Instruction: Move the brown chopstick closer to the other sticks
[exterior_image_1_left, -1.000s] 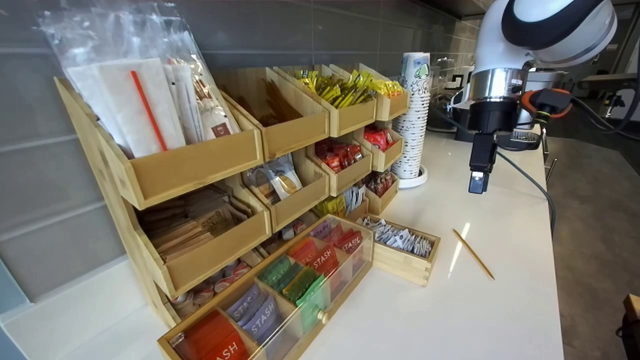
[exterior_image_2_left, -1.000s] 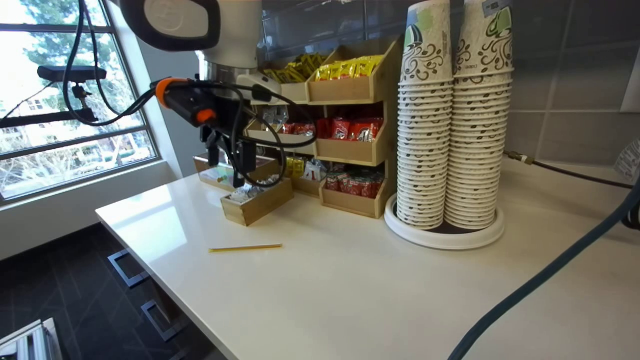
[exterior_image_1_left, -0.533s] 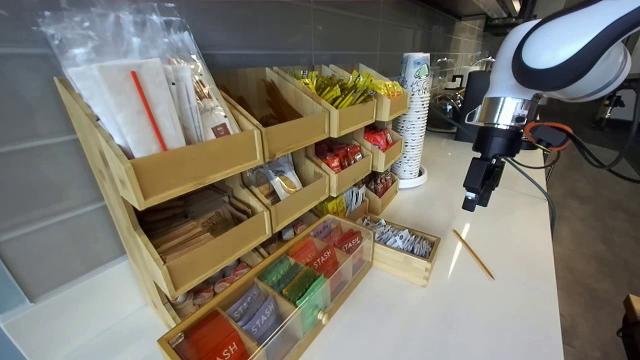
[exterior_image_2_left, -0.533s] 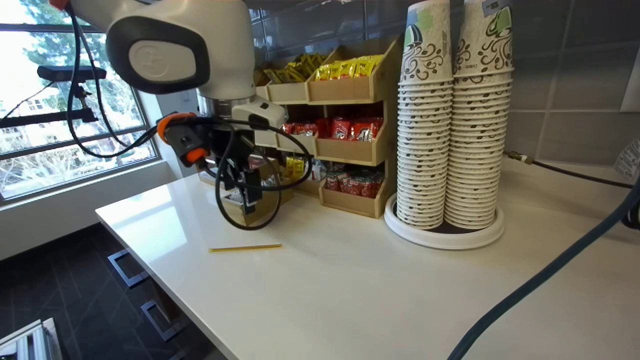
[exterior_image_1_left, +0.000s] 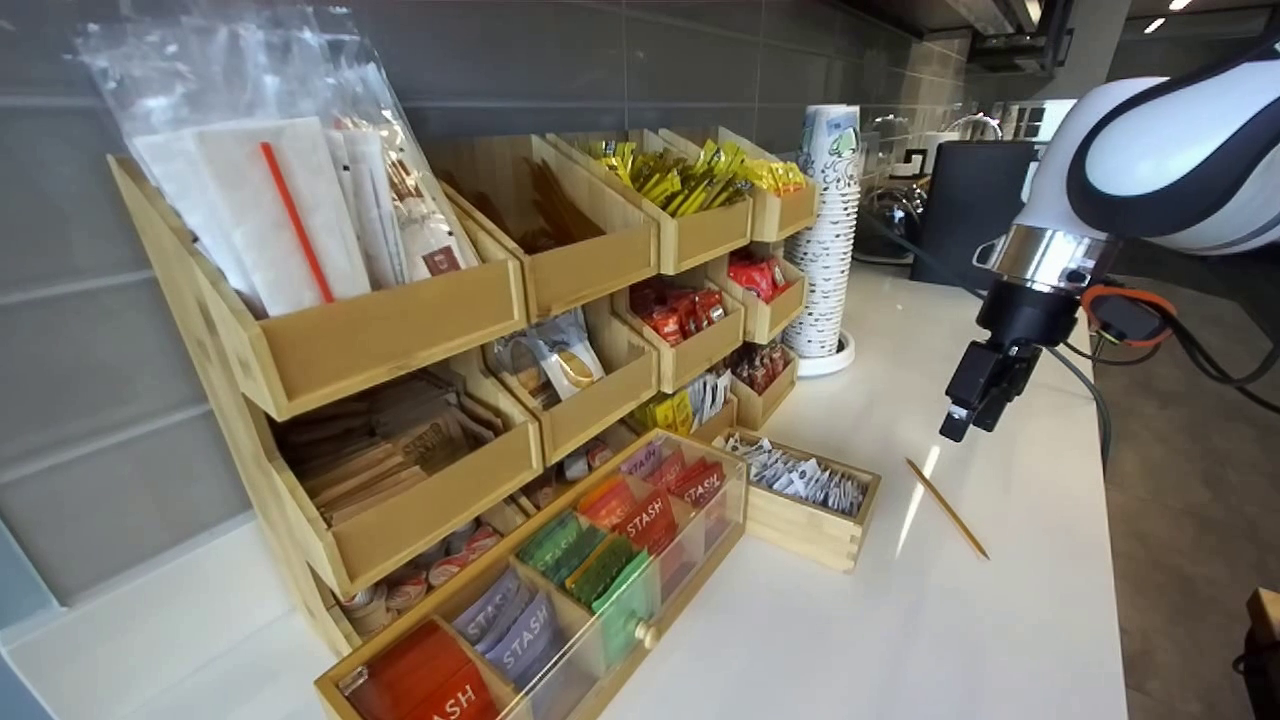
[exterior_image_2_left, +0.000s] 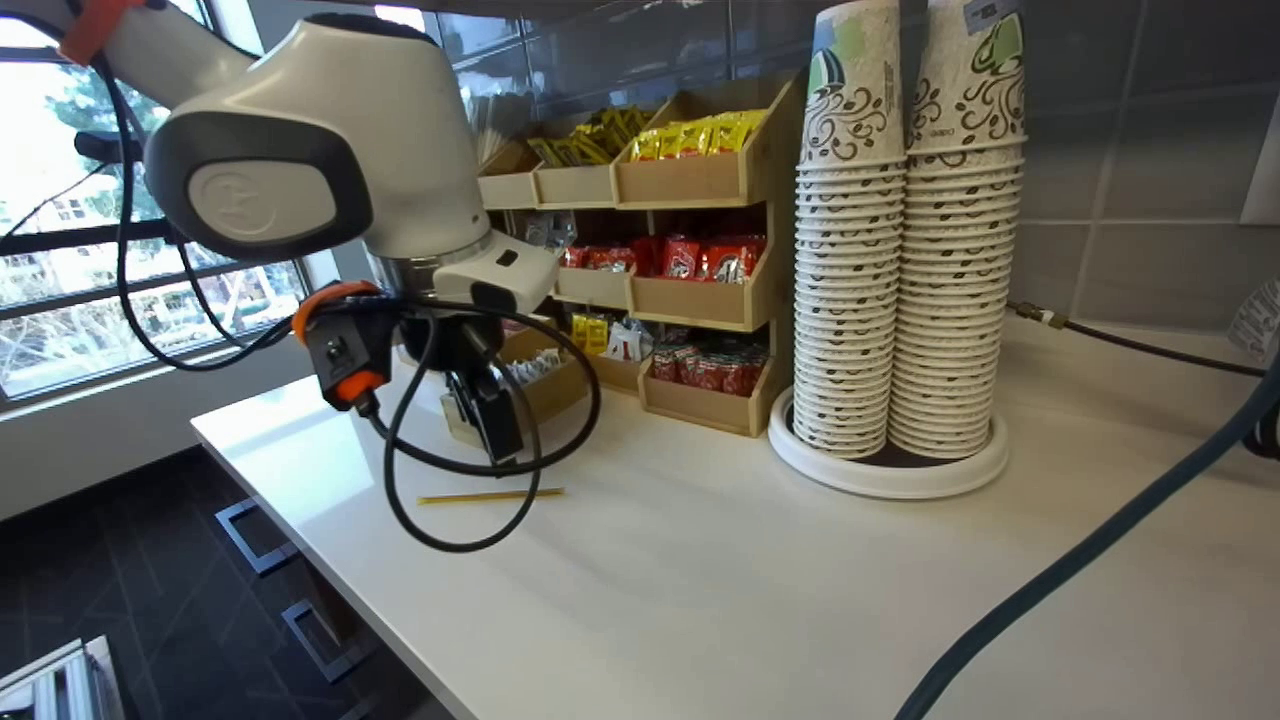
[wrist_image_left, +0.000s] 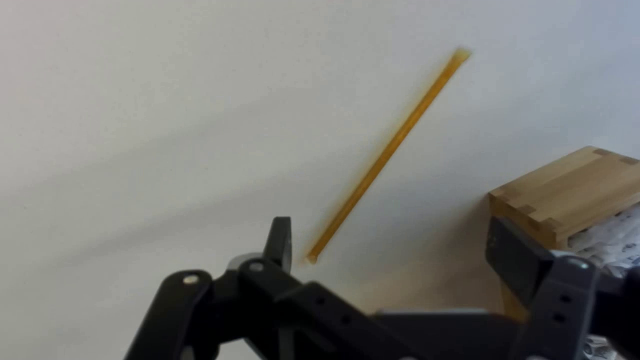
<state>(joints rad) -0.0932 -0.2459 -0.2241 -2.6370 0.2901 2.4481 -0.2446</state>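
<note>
The brown chopstick (exterior_image_1_left: 947, 508) lies flat on the white counter, right of a small wooden tray. It also shows in an exterior view (exterior_image_2_left: 470, 497) and diagonally in the wrist view (wrist_image_left: 387, 152). My gripper (exterior_image_1_left: 970, 425) is open and empty, above the counter near the chopstick's far end. In the wrist view the open fingers (wrist_image_left: 389, 235) stand wide apart. The chopstick's near end appears just inside the left finger, apart from it. The other brown sticks (exterior_image_1_left: 562, 205) stand in a bin on the top shelf row.
The small wooden tray (exterior_image_1_left: 800, 530) with white packets stands beside the chopstick, close to the right finger in the wrist view (wrist_image_left: 570, 195). A tea box (exterior_image_1_left: 690, 590) and tiered wooden bins (exterior_image_1_left: 590, 270) stand behind. Cup stacks (exterior_image_2_left: 850, 300) stand by the wall. The counter edge (exterior_image_1_left: 1108, 560) is right.
My gripper has come down toward the counter and the chopstick, and the wrist has turned and tilted, showing both fingers. The chopstick has not moved.
</note>
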